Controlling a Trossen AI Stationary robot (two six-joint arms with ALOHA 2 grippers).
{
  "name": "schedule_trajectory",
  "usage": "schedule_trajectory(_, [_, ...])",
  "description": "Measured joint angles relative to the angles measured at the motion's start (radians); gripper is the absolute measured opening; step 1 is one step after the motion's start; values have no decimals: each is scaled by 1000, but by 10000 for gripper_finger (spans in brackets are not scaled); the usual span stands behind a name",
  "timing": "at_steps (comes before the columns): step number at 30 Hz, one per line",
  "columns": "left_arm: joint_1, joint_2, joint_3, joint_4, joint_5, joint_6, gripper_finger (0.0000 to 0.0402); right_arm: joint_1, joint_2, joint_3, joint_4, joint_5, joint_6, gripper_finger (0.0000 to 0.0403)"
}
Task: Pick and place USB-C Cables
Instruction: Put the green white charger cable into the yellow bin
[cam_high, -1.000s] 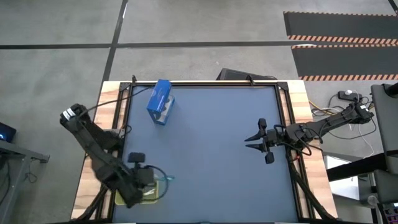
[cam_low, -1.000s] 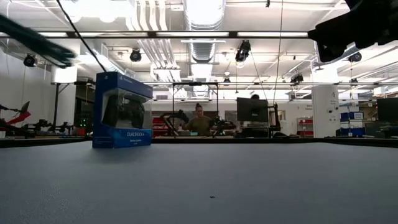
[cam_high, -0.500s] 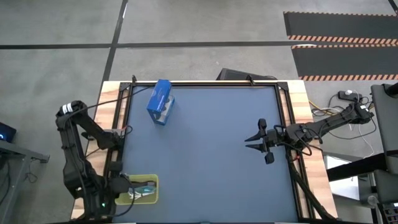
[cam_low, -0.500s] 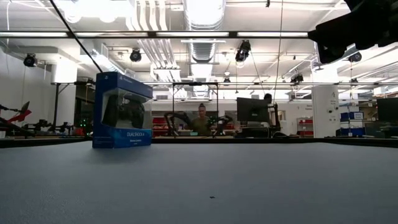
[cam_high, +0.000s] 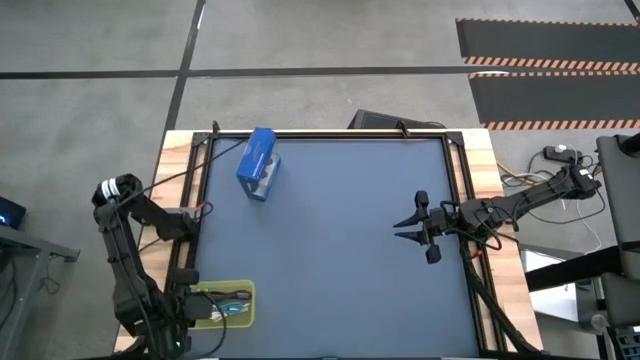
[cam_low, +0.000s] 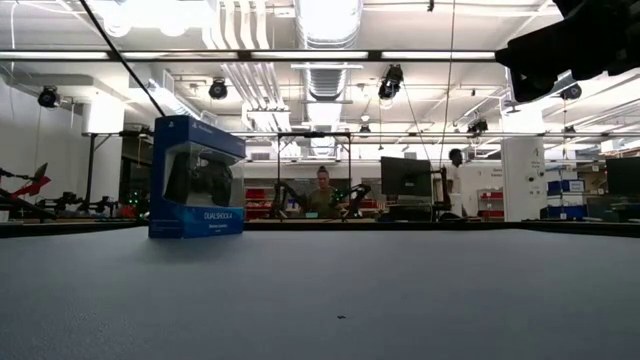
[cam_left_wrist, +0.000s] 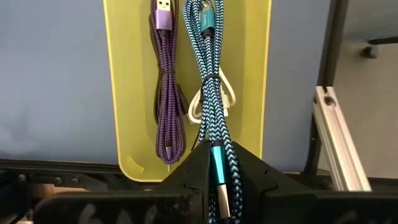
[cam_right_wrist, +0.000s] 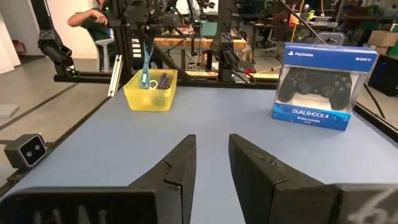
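A yellow tray (cam_high: 243, 292) sits at the table's near-left corner and holds the cables. In the left wrist view the purple cable (cam_left_wrist: 166, 81) lies lengthwise in the tray (cam_left_wrist: 124, 74). The white cable (cam_left_wrist: 194, 107) is coiled under the teal braided cable (cam_left_wrist: 208, 74). I cannot make out the black cable. My left gripper (cam_high: 195, 305) (cam_left_wrist: 214, 158) hangs over the tray's near-left end, shut on the teal cable. My right gripper (cam_high: 410, 226) (cam_right_wrist: 211, 162) hovers open over the table's right side, far from the tray (cam_right_wrist: 149, 90). My left gripper pinches the teal cable between its two fingers at one end, by the metal connector (cam_left_wrist: 219, 171). It comes from above, with the fingers along the cable. In the right wrist view the teal cable (cam_right_wrist: 146, 62) rises upright out of the tray. The cable's far end (cam_left_wrist: 205, 18) lies in the tray.
A blue box with a clear window (cam_high: 258, 164) (cam_low: 196, 178) (cam_right_wrist: 323, 84) stands upright near the far-left corner. Black frame rails (cam_left_wrist: 326, 62) run along the table's edges. People (cam_low: 322, 195) are in the room beyond. The wide blue table top (cam_high: 340, 250) lies between the arms.
My left arm has drawn back from over the tray toward the table's near-left corner and folded up, uncovering the tray. It has left the low view's upper left. The teal cable, which earlier stuck out past the tray's right side, now rises out of the tray.
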Motion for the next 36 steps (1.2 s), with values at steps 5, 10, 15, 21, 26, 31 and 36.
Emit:
schedule_trajectory(5, [0, 57, 0, 7, 0, 1, 28, 0, 0, 0, 0, 0, 0, 86])
schedule_trajectory(10, [0, 103, 0, 11, -1, 1, 29, 0, 0, 0, 2, 0, 17, 86])
schedule_trajectory(15, [0, 133, -1, 34, -1, 1, 30, 0, 0, 0, 2, 0, 30, 86])
schedule_trajectory(21, [0, 161, -6, 35, -2, 1, 30, 0, 0, 0, 6, 0, 29, 86])
schedule_trajectory(26, [0, 176, -11, 36, -2, 1, 31, 0, 0, 0, 6, 0, 21, 86])
schedule_trajectory(31, [0, 185, -11, 35, -2, 0, 31, 0, 0, 0, 6, 0, 14, 86])
schedule_trajectory(36, [0, 186, -18, 33, -2, 0, 31, 0, 0, 0, 6, -1, 13, 86])
